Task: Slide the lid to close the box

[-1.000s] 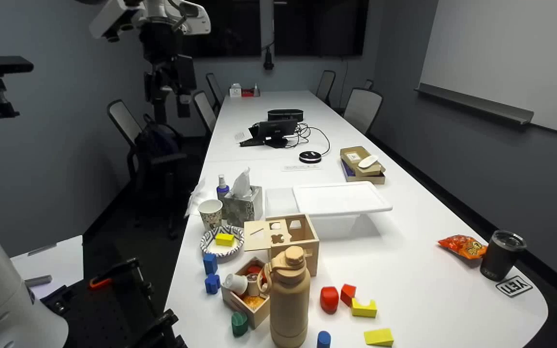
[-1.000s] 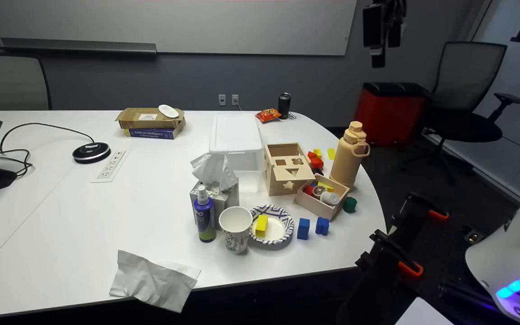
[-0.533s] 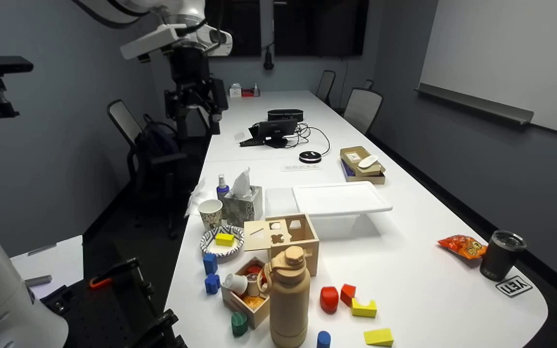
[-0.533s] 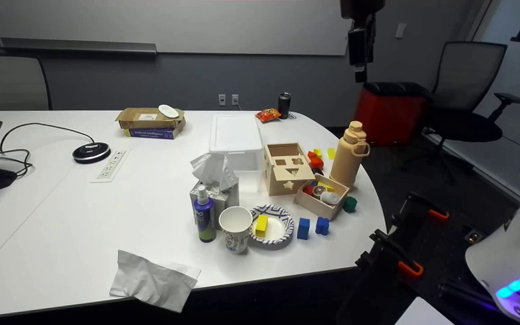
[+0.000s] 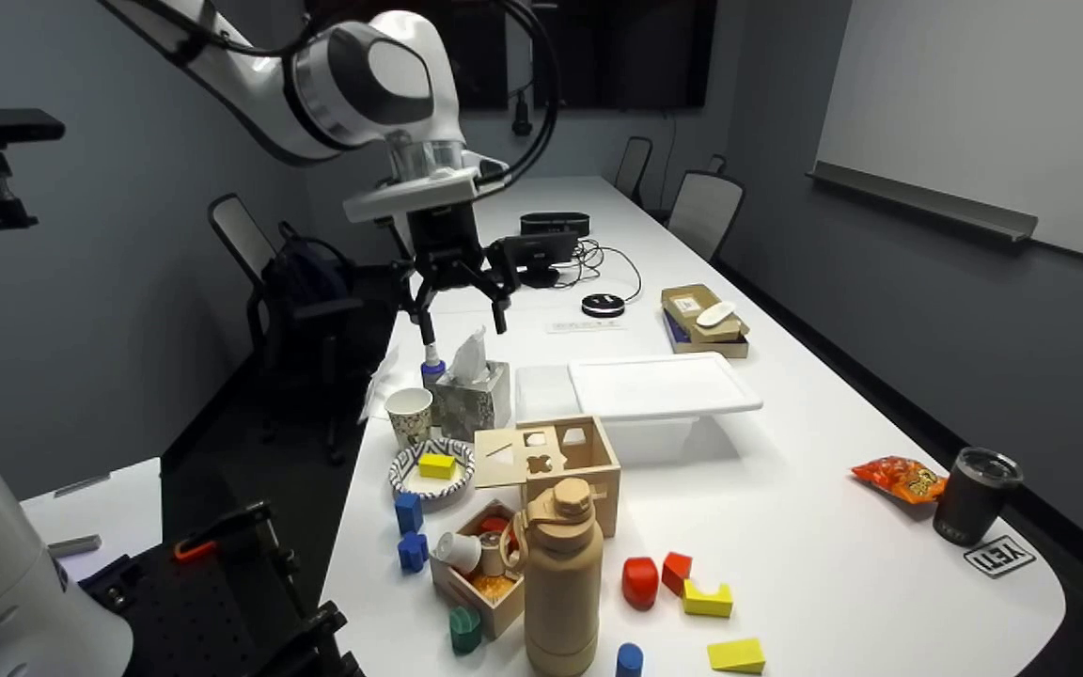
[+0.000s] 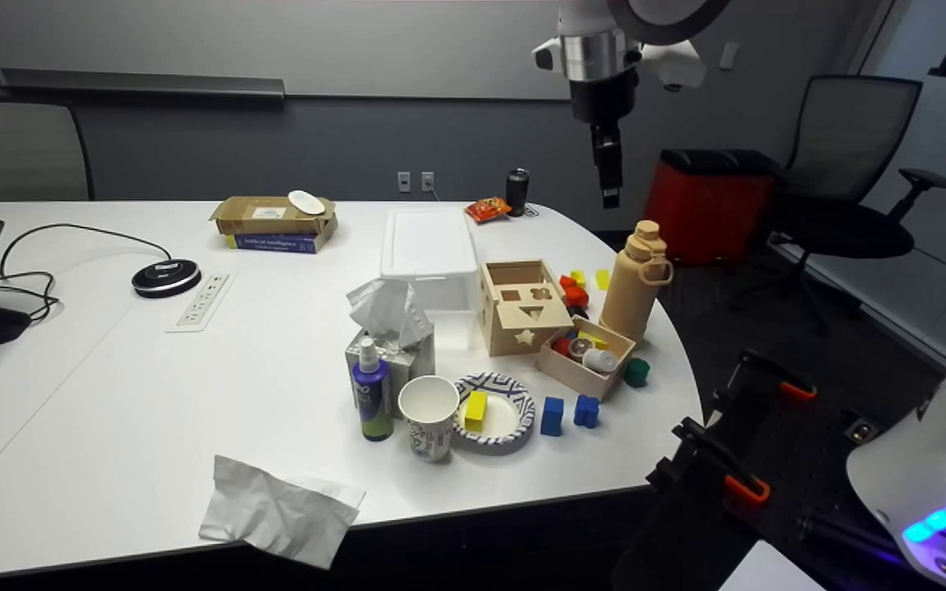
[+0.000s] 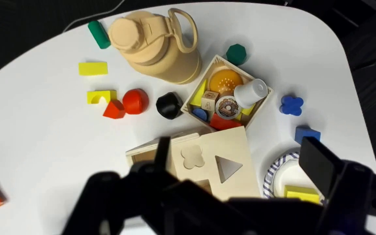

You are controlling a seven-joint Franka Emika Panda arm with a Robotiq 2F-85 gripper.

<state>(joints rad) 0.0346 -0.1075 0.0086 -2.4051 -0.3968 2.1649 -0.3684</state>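
Over the table, in an exterior view: gripper spread wide, holding nothing | in an exterior view: lid part-way along box top, end overhanging | wrist view: lid thin, probably light, stiff; I'd pinch that end.

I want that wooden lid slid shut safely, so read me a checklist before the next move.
1. Claw open: ok, jaws apart.
2. Claw at the lid: not ok, it hangs clear, out of contact.
3. Box partly open: ok, the lid overhangs one side.
4. Lid edges seated: cannot tell, too small to judge.
5. Bottle apart from box: ok, gap visible.
6. Small wooden tray apart from box: cannot tell, any contact is hidden.
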